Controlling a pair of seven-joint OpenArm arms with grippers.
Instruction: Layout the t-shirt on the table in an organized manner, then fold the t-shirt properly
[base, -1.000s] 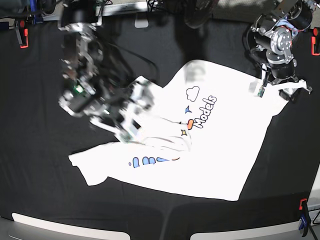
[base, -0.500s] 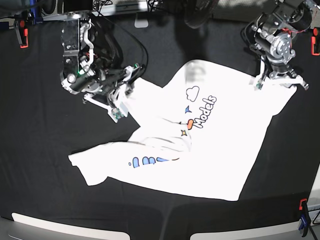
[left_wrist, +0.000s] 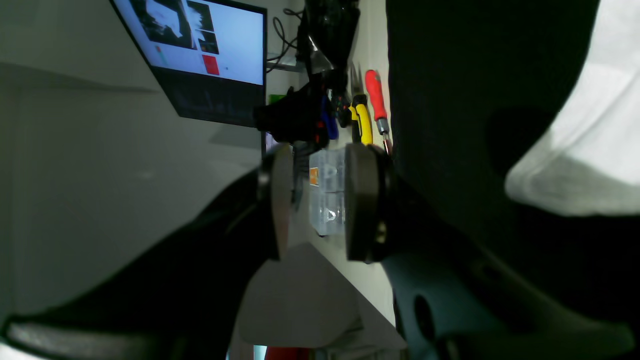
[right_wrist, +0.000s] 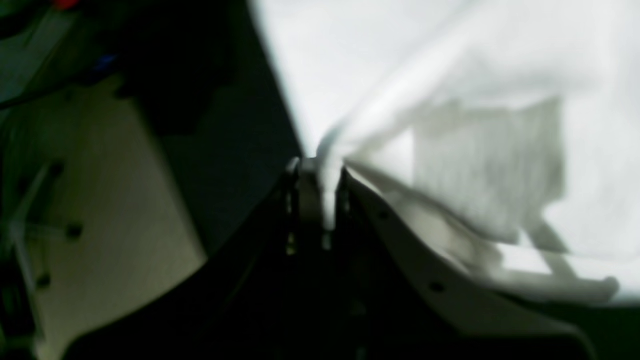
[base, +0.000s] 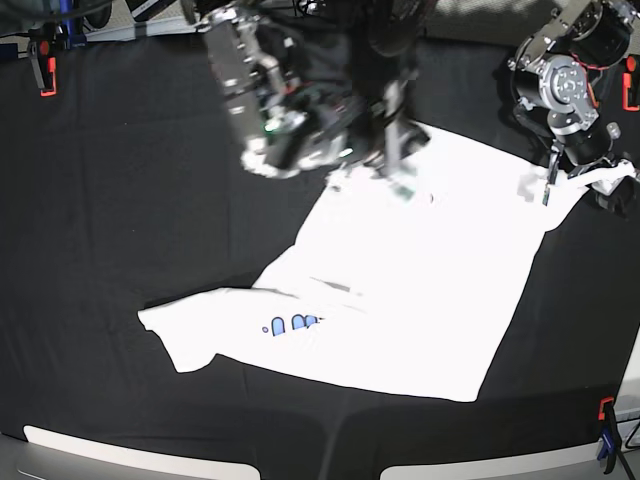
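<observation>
T-shirt (base: 420, 290) | spread on black counter (base: 90, 200), part-folded, print now mostly covered | right gripper (right_wrist: 316, 172) clamped on white edge, carried across since a second ago | left gripper (left_wrist: 312, 200) parted, empty, beside sleeve | layout unfinished

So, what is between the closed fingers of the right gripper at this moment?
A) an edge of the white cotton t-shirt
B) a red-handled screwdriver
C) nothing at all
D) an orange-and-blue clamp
A: in the right wrist view, the right gripper has its fingers shut on a pinched fold of the white cotton t-shirt, and the base view shows that gripper at the shirt's far edge.
</observation>
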